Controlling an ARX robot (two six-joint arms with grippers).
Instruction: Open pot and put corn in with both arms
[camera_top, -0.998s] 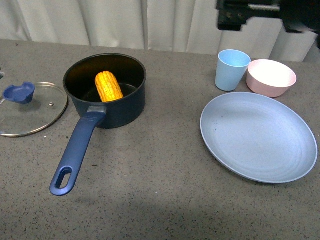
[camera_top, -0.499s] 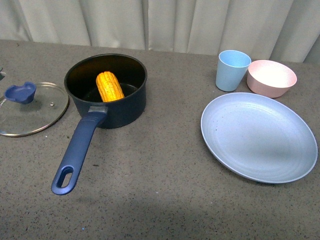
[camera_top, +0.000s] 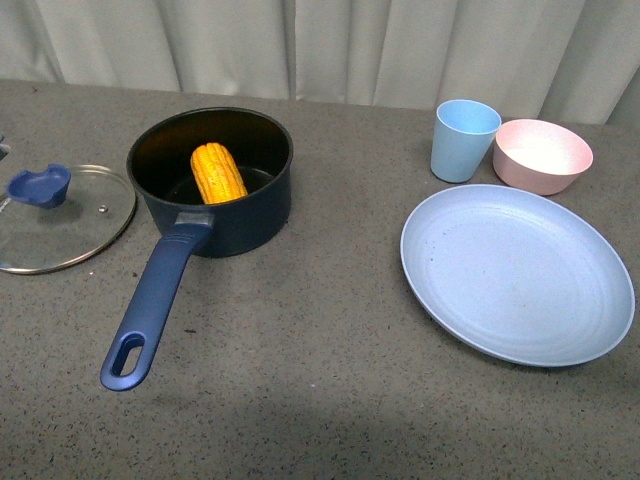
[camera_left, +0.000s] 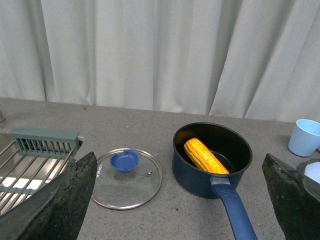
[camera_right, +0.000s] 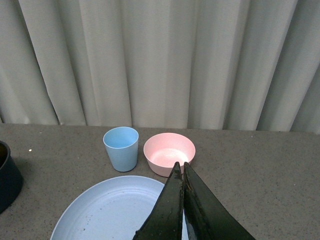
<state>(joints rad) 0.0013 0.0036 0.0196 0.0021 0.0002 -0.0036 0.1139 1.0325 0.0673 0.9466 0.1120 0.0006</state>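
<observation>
Sitting open on the grey worktop (camera_top: 330, 380), the pot (camera_top: 212, 205) has the corn (camera_top: 218, 172) inside it, cob leaning tilted against the black inner wall, one end down on the pot floor. Pot's long blue handle (camera_top: 152, 300) points toward the robot, oval hole at the near end.

Glass lid (camera_top: 62, 218) w/ blue knob lies flat on the worktop just left of the pot, close but apart from it. From the left wrist view same layout: lid (camera_left: 127, 177) beside pot (camera_left: 212, 160), corn (camera_left: 205, 156) lying slanted inside, and a metal rack (camera_left: 30, 160) w/ a grey-green slotted edge further out past the lid.

Over on the right side: light blue cup (camera_top: 463, 140) standing upright, pink bowl (camera_top: 542, 156) just beside it, and a big pale blue plate (camera_top: 517, 272) nearer the robot, well apart from the pot.

No arms in the front view. Left end effector (camera_left: 180, 200) is released, its two dark fingers (camera_left: 65, 200) spread wide at both edges of its wrist pic, nothing between them, raised above the worktop. Right end effector (camera_right: 183, 210) is clenched, fingers pressed together to a point w/ nothing gripped, raised on the robot's side of the plate (camera_right: 110, 210) w/ cup (camera_right: 121, 148) and bowl (camera_right: 169, 153) beyond. Pale curtain (camera_top: 320, 45) behind everything.
</observation>
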